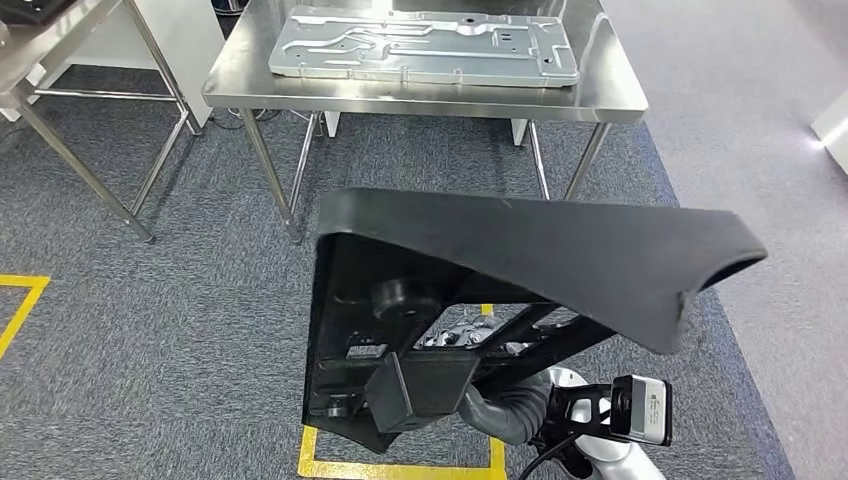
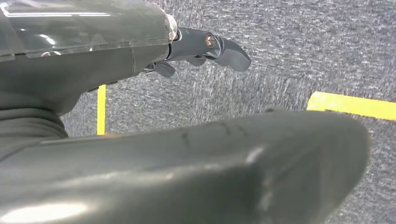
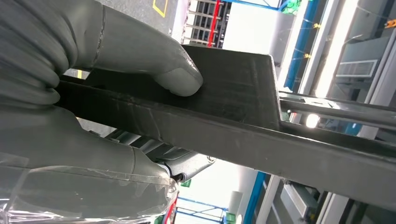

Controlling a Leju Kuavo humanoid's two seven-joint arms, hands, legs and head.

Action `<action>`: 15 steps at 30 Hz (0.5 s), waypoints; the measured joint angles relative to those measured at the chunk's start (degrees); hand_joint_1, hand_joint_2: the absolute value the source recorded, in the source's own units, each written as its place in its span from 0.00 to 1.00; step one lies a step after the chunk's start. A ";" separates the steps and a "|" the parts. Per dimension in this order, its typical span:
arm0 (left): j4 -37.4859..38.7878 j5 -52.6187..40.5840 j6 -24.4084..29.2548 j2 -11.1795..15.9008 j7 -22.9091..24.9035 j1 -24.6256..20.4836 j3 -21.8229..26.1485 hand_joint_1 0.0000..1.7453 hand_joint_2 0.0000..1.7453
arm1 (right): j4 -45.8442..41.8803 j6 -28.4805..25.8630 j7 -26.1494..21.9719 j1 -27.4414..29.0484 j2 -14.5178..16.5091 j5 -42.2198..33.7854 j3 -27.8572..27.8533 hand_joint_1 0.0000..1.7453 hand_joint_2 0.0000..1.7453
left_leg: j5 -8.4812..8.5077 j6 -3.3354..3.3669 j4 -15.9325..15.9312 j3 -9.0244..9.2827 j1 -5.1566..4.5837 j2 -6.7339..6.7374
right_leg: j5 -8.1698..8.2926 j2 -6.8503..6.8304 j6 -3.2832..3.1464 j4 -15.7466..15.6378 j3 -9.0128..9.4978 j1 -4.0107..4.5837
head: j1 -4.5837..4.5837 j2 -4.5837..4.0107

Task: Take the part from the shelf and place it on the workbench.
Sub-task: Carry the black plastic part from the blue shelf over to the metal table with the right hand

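Black part [image 1: 520,255], a large moulded panel, hangs tilted in the air over grey carpet [image 1: 150,320], well short of the steel counter [image 1: 600,95] ahead. The right hand [image 3: 93,70] grips its edge, thumb pressed on one face, fingers [image 3: 187,163] underneath. The left hand [image 2: 140,51] hangs beside the part; its fingers [image 2: 224,49] are wide open. A grey metal plate [image 1: 425,45] lies on the counter.

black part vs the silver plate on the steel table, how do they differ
The black part is matte and dark; the stamped metal plate is bright silver. The black part is carried above the carpet, tilted, gripped by the right hand; the plate lies flat on the steel table. Both are broad, flat panels.
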 joint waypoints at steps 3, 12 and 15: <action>0.00 -0.01 -0.01 0.03 -0.04 0.03 0.00 0.00 0.00 | -0.01 -0.01 -0.05 0.12 -0.02 0.07 -0.10 1.00 1.00 | -0.58 -0.20 0.00 0.76 0.01 0.03 | 3.72 -0.27 -0.04 -2.00 -0.09 -0.16 | 0.01 0.01; 0.01 -0.25 -0.38 0.15 -0.32 -0.20 0.00 0.00 0.00 | -0.44 -0.30 -0.28 -0.11 0.05 0.23 -0.39 1.00 1.00 | -3.48 -2.63 2.32 1.41 -0.21 0.18 | 7.69 -0.55 -2.86 -15.27 6.81 0.18 | -0.26 0.01; 0.02 -0.29 -0.54 0.25 -0.37 -0.01 0.00 0.00 0.00 | -0.46 -0.50 -0.31 0.01 0.11 0.27 -0.40 1.00 1.00 | -7.69 -2.95 13.51 -4.82 -0.15 0.05 | 6.83 -0.48 -3.65 -15.35 7.95 0.42 | -0.45 0.01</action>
